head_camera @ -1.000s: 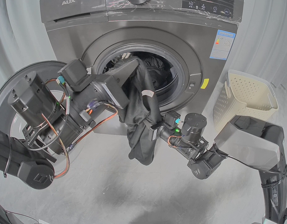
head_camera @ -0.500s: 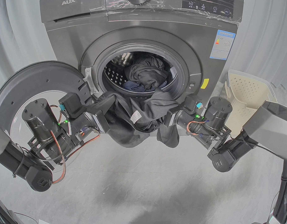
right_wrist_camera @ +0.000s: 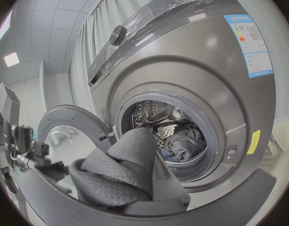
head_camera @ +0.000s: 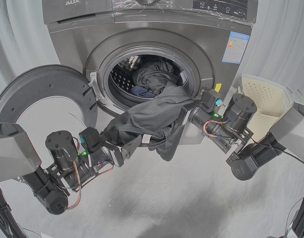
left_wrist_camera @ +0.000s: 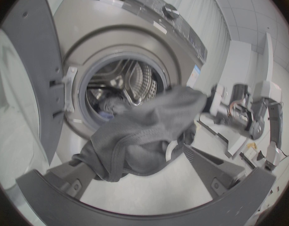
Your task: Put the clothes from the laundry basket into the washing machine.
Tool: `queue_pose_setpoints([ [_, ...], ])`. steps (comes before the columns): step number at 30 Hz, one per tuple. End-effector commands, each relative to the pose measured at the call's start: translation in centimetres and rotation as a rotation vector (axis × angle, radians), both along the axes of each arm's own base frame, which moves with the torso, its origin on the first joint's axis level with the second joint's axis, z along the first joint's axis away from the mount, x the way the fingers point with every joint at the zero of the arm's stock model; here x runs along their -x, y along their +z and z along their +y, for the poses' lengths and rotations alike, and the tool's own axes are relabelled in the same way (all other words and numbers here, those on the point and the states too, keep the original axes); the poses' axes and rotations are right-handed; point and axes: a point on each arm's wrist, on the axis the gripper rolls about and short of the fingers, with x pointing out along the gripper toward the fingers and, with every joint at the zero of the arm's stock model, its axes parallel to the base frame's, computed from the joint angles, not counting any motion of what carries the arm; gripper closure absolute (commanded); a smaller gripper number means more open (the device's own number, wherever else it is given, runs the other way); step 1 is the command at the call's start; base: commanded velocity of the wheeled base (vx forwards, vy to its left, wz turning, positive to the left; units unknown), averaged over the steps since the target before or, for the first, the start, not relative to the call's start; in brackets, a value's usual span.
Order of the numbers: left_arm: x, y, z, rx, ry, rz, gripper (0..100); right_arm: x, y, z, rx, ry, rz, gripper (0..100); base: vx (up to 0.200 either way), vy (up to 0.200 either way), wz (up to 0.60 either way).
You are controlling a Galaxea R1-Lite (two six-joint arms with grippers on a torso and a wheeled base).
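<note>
Laundry day: a dark grey garment (head_camera: 152, 114) is held slung across the front of the washing machine (head_camera: 198, 50), just below the lower rim of its drum opening (head_camera: 109, 98). One end is clamped in the right gripper (head_camera: 182, 115), the arm nearer the opening. The left gripper (head_camera: 124, 142) is spread wide, with cloth merely draped over one finger. The garment's long axis runs arm to arm, and the drum lies up and beyond. The laundry basket (head_camera: 267, 96) is seen from the head view. The parted fingers (left_wrist_camera: 210, 170) are made plain from the left wrist.
</note>
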Motion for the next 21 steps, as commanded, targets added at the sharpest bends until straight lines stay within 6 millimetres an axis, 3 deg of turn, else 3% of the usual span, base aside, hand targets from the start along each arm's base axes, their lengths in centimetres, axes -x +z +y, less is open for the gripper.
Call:
queue_pose_setpoints([
  [1,4.1,-3.8,0.5,-0.121,-0.116,0.18,0,-0.8,2.0,-0.2,-0.051,-0.033,-0.056,100,0.0,0.0,0.0],
  [4,5.2,-4.5,0.8,-0.17,-0.186,0.203,0,-0.8,2.4,0.0,-0.062,-0.04,-0.063,100,0.0,0.0,0.0],
  [9,4.6,-3.8,0.1,-0.165,-0.197,0.147,0,-0.4,1.8,0.5,-0.049,-0.026,-0.042,100,0.0,0.0,0.0],
  [14,2.0,-0.8,-1.7,-0.07,-0.192,-0.002,0,0.4,0.8,1.7,-0.03,0.011,-0.014,100,0.0,0.0,0.0],
  [21,-0.4,-0.7,-4.5,-0.031,-0.223,-0.059,0,0.8,-0.4,3.2,-0.012,0.038,0.013,100,0.0,0.0,0.0],
])
